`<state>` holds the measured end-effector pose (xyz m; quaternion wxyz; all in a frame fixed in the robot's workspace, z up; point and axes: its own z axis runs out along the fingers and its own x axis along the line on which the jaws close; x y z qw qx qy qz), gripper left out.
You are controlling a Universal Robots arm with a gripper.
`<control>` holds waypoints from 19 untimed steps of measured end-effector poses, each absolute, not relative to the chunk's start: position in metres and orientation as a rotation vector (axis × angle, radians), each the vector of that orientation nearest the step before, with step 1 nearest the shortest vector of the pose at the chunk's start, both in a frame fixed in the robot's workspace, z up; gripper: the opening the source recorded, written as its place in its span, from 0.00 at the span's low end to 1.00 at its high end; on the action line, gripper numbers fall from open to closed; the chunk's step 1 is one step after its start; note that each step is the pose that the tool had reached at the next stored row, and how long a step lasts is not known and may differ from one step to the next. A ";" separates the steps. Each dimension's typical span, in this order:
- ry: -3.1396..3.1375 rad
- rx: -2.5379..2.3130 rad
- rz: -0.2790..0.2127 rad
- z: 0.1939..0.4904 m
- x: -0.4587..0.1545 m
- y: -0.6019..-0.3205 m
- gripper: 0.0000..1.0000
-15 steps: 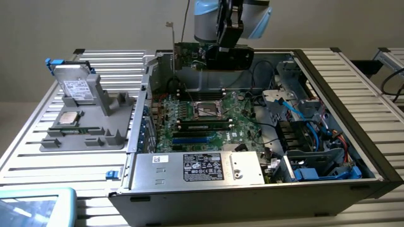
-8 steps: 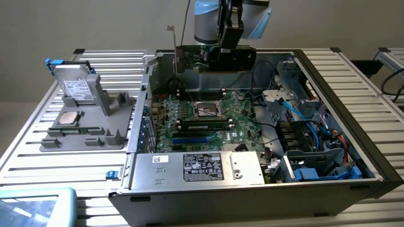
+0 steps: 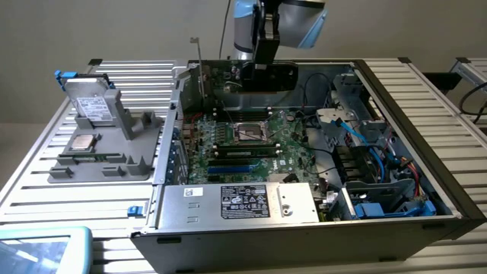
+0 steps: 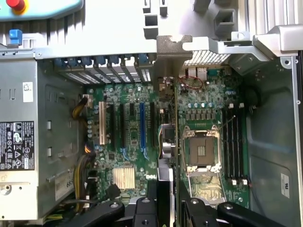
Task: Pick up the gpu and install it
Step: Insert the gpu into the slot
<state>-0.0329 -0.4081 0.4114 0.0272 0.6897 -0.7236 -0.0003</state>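
You had the gpu up in the jaws, clamped shut on it, card hanging edge-down over the far end of the case, above the mobo and not touching it. Pick-up looked done; install in hand, card not seated yet. Wrist view put it between the blue slot and the CPU socket. Next move, imo, needed the card's edge lined up w/ a slot.

A robotics lab or test workshop was the setting: an opened desktop computer lay on a slatted metal workbench beside a grey parts holder, beneath a robot arm, a control pendant with red stop button nearby.
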 end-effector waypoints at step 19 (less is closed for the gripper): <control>-2.224 2.118 0.025 0.379 -0.037 -0.408 0.27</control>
